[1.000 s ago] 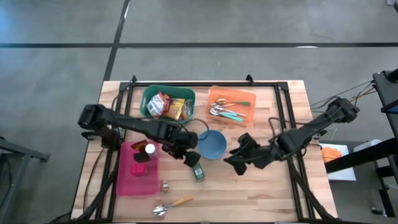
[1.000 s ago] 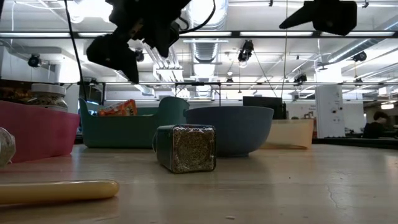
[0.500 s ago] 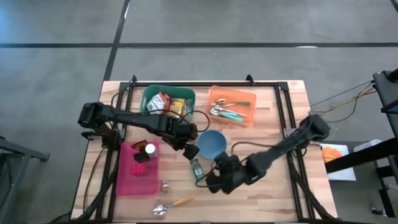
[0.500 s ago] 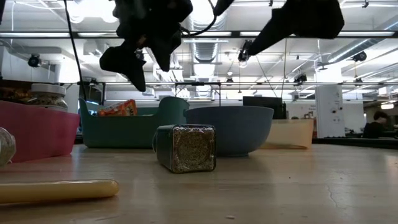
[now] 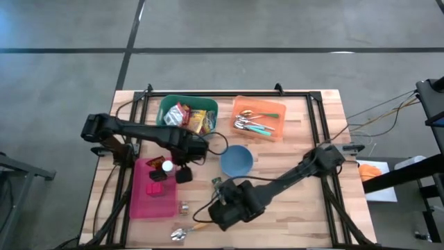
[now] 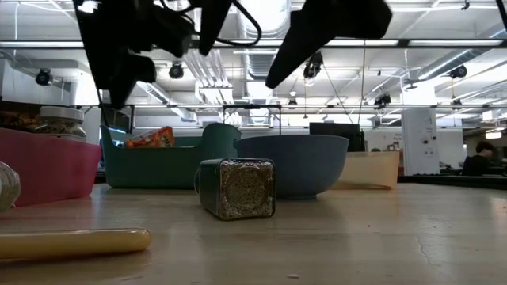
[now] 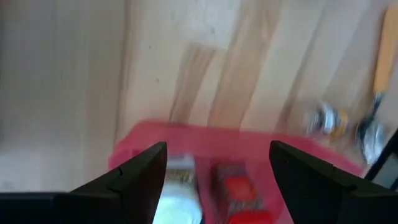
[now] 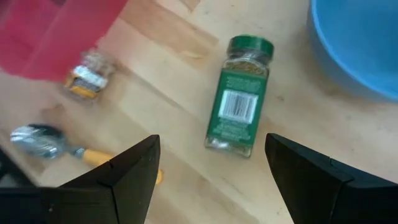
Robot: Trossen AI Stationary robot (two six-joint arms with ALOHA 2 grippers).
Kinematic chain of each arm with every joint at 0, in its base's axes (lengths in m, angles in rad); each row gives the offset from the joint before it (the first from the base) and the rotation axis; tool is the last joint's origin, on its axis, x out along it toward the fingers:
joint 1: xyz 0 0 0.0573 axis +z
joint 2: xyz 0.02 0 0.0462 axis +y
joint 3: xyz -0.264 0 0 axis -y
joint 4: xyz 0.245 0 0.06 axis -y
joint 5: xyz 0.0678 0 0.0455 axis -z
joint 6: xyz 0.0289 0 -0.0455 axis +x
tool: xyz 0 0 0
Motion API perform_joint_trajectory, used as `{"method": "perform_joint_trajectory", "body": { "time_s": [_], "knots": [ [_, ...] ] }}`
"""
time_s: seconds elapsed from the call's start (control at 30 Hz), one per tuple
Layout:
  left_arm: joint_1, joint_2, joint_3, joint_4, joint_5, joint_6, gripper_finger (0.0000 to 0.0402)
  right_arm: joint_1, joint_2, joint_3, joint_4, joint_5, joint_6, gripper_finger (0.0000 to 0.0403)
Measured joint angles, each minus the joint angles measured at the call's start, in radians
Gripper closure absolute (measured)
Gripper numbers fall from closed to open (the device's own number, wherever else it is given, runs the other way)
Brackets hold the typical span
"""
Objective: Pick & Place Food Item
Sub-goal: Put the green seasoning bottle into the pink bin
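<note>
Wooden desk: green-capped spice jar lying flat, barcode label up, text unreadable. My right hand hovers spread above it, left hand spread over the pink bin.

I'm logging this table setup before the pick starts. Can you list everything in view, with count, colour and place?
Green rectangular bin of snack packets: one, green, far left.
Orange rectangular tray of cutlery: one, orange, far right.
Blue round bowl: one, blue, centre.
Pink rectangular bin: one, pink, near left, jars inside.
Green-capped glass spice jar: one, lying near the bowl.
Small glass jar: one, beside the pink bin.
Yellow-handled metal spoon: one, near edge.
Left gripper: open, over the pink bin.
Right gripper: open, over the spice jar.
</note>
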Motion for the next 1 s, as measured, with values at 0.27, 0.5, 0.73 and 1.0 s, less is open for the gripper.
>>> {"method": "perform_joint_trajectory", "body": {
  "time_s": [0.27, 0.5, 0.73, 1.0],
  "knots": [
    [-0.004, -0.097, -0.002, -0.057, -0.005, 0.103, 0.0115, -0.011, 0.093, 0.083, -0.092, -0.002, 0.005, 0.0117],
    [-0.004, -0.187, -0.002, -0.021, -0.009, 0.1, 0.0115, -0.015, 0.125, 0.056, -0.085, -0.024, 0.027, 0.0117],
    [-0.004, -0.263, -0.092, 0.043, -0.012, 0.094, 0.0115, -0.02, 0.126, 0.03, 0.01, -0.032, 0.005, 0.0117],
    [-0.004, -0.319, -0.221, 0.139, -0.015, 0.033, 0.0115, -0.023, 0.126, -0.024, 0.08, -0.034, -0.001, 0.0117]
  ]
}}
